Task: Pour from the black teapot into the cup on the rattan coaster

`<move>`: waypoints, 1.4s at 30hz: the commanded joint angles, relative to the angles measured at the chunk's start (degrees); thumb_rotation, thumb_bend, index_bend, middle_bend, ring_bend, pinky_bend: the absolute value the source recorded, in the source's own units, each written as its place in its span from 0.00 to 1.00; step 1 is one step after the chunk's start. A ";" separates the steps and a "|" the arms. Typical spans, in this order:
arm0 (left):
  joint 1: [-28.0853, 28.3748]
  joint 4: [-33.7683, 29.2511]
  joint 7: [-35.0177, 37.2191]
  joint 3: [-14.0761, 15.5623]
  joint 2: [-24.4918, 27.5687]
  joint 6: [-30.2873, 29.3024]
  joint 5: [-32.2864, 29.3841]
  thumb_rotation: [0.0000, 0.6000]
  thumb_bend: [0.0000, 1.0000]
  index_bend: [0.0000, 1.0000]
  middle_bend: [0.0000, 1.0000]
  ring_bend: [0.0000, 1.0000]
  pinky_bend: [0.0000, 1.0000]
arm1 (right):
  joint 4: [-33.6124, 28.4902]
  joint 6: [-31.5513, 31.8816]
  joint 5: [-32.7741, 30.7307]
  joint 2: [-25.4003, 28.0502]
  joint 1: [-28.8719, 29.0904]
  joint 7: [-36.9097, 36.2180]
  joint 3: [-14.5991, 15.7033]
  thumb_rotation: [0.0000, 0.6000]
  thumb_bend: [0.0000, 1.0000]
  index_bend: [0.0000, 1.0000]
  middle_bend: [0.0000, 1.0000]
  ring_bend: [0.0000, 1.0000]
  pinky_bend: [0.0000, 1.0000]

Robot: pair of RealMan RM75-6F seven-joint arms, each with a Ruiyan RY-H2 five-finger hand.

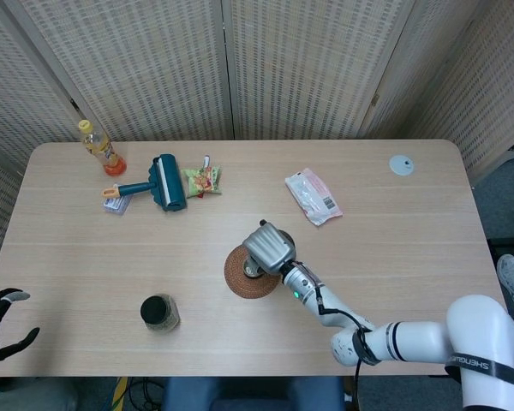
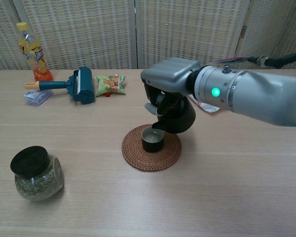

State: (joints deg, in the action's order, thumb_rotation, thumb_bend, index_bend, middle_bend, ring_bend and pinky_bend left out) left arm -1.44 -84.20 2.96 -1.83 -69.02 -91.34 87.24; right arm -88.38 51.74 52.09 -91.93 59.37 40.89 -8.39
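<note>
My right hand (image 2: 171, 85) grips the black teapot (image 2: 178, 115) from above and still holds it tilted, its spout next to the rim of the small dark cup (image 2: 152, 138). The cup stands upright on the round rattan coaster (image 2: 151, 153). In the head view the right hand (image 1: 270, 245) covers the teapot and most of the cup above the coaster (image 1: 241, 275). My left hand (image 1: 0, 324) shows at the lower left edge of the head view, off the table, fingers apart and holding nothing.
A glass jar with a black lid (image 2: 35, 173) stands front left. At the back left lie a teal lint roller (image 2: 79, 84), an orange drink bottle (image 2: 32, 54) and a green snack packet (image 2: 110, 84). A white packet (image 1: 313, 196) and a small white disc (image 1: 401, 164) lie back right.
</note>
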 commanded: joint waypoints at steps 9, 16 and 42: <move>0.72 -0.55 -0.50 -0.04 -0.05 0.65 0.38 1.00 0.18 0.34 0.29 0.30 0.20 | -6.33 -2.64 -2.10 9.14 -5.11 -12.74 -1.12 0.80 0.41 0.93 0.84 0.74 0.36; 1.02 -0.72 -0.74 0.05 -0.20 1.10 0.35 1.00 0.18 0.34 0.29 0.30 0.20 | -4.24 -3.69 -1.54 11.39 -7.33 -17.57 -0.05 0.79 0.23 0.92 0.84 0.74 0.36; 1.27 -0.58 -1.36 0.65 -1.04 1.99 0.08 1.00 0.18 0.34 0.29 0.30 0.20 | 7.37 -4.79 3.78 8.33 -11.24 -25.25 1.44 0.62 0.00 0.92 0.84 0.73 0.36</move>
State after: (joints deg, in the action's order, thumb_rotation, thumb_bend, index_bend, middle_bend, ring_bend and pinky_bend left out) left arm -0.17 -84.78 1.61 -1.18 -70.06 -89.35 87.32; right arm -81.13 46.90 55.76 -83.53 48.18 15.52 -7.02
